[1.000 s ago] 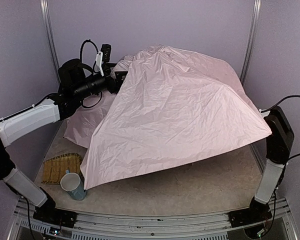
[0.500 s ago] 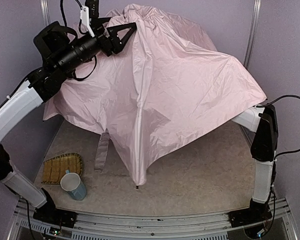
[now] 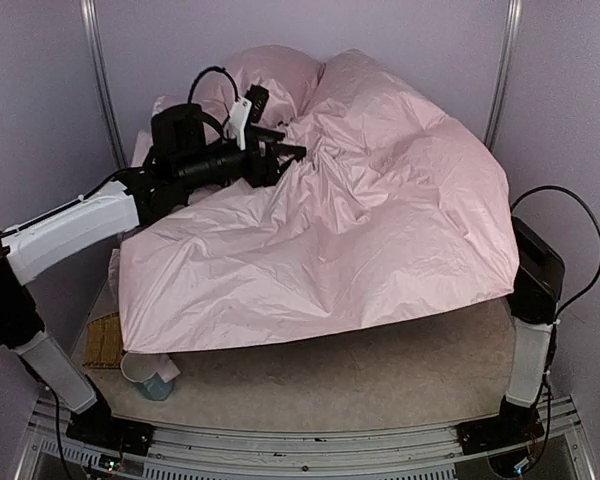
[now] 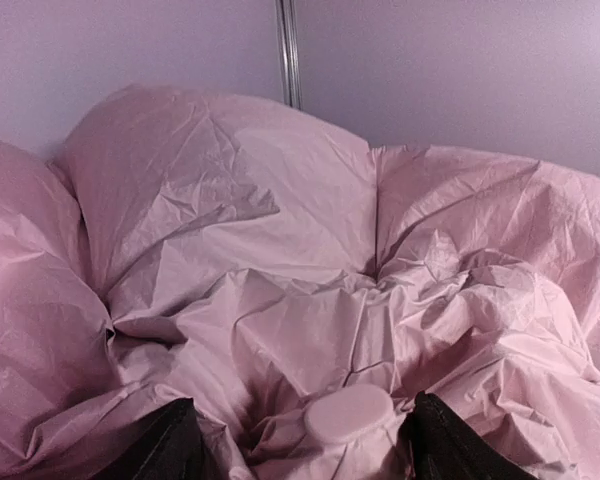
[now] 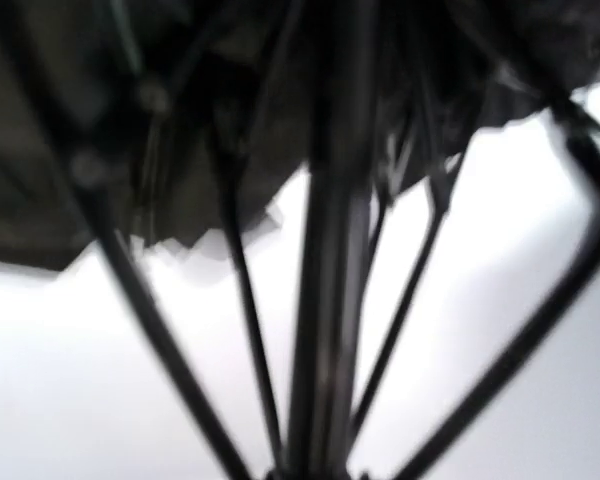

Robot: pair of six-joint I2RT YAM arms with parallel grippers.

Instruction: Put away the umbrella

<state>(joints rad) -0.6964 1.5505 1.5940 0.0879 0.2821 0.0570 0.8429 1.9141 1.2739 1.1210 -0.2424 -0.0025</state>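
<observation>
Top external view: the pink umbrella [image 3: 360,230] lies spread and crumpled over most of the table [image 3: 400,375]. The left gripper [image 3: 292,153] is at the umbrella's top. Its black fingers [image 4: 165,445] stand wide apart, with the round cap [image 4: 348,412] and bunched fabric between them. I cannot tell if they squeeze. The right gripper is hidden under the fabric. Its camera shows the blurry black shaft [image 5: 325,250], ribs and the dark underside of the canopy.

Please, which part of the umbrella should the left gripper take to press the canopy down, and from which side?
Probably the small round cap at the crown of the umbrella: it looks like the only firm knob among loose, crumpled fabric. The left gripper should come straight at the crown, in line with the cap; its open jaws stand on either side of it.
</observation>
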